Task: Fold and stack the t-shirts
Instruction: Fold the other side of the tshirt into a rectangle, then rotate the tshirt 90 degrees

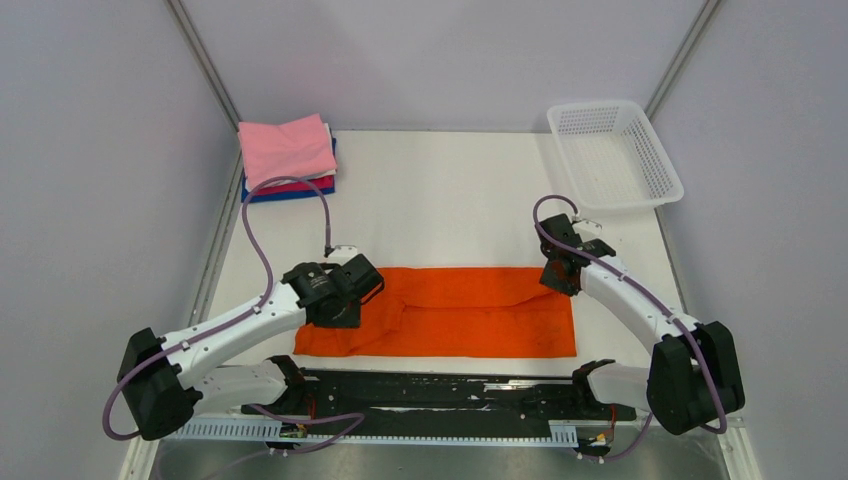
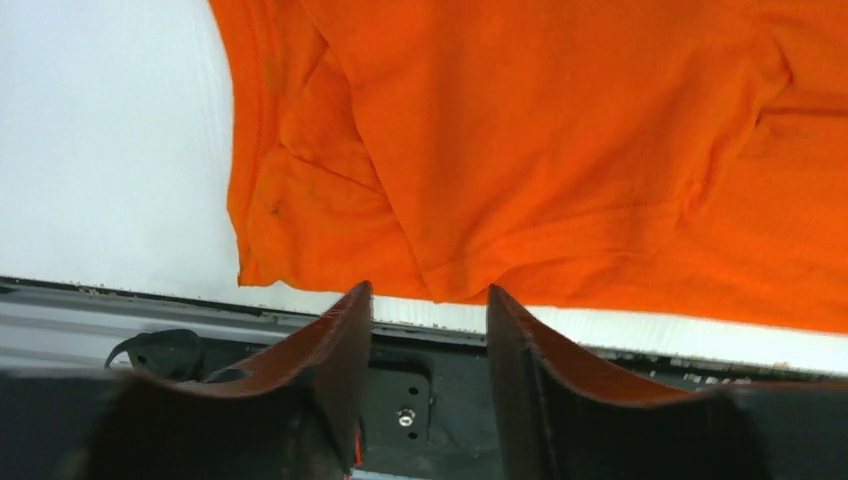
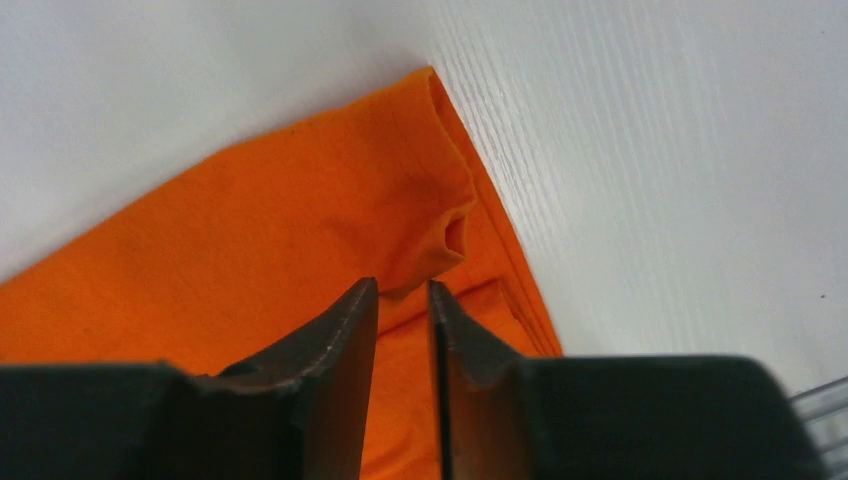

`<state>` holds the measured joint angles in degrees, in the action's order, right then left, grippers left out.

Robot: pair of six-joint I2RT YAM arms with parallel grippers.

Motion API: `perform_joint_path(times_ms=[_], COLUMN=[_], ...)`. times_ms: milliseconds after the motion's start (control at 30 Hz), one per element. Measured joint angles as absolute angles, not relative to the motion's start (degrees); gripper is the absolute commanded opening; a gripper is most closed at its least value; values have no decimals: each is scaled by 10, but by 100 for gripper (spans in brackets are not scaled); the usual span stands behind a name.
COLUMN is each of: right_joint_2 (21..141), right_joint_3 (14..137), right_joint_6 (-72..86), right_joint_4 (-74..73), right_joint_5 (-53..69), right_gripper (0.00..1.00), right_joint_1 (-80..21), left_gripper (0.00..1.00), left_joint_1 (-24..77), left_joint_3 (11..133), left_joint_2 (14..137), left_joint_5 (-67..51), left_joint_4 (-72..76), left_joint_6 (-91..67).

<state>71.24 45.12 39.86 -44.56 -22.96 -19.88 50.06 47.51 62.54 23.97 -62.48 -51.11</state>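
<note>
Left gripper [image 2: 427,290], jaws parted, hangs over orange t-shirt [image 2: 560,150]

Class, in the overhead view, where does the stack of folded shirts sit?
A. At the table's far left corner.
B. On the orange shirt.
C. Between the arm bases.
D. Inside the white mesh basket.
A: the folded stack, pink on top, lies at the far left corner of the table, away from the basket.
</note>
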Motion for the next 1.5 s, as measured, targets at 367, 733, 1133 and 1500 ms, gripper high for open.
perform_joint_path(times_ms=[367,733,1133,1500], right_joint_2=[599,611,785,773], right_joint_3=[448,383,382,360], right_joint_6=[433,382,360,339], right_joint_4=[-483,-275,-189,-185], right_joint_5=[-220,-21,93,193], right_gripper=[100,100,100,100], right_joint_1=[-201,-201,-201,-227], left_gripper=[100,100,100,100], left_joint_1=[507,354,258,242], left_joint_3=[461,427,483,938], left_joint_2=[583,671,885,1242], left_joint_5=[198,145,92,97], left_joint_4=[-605,-370,-215,-209], left_joint_6=[-528,-513,-518,-514])
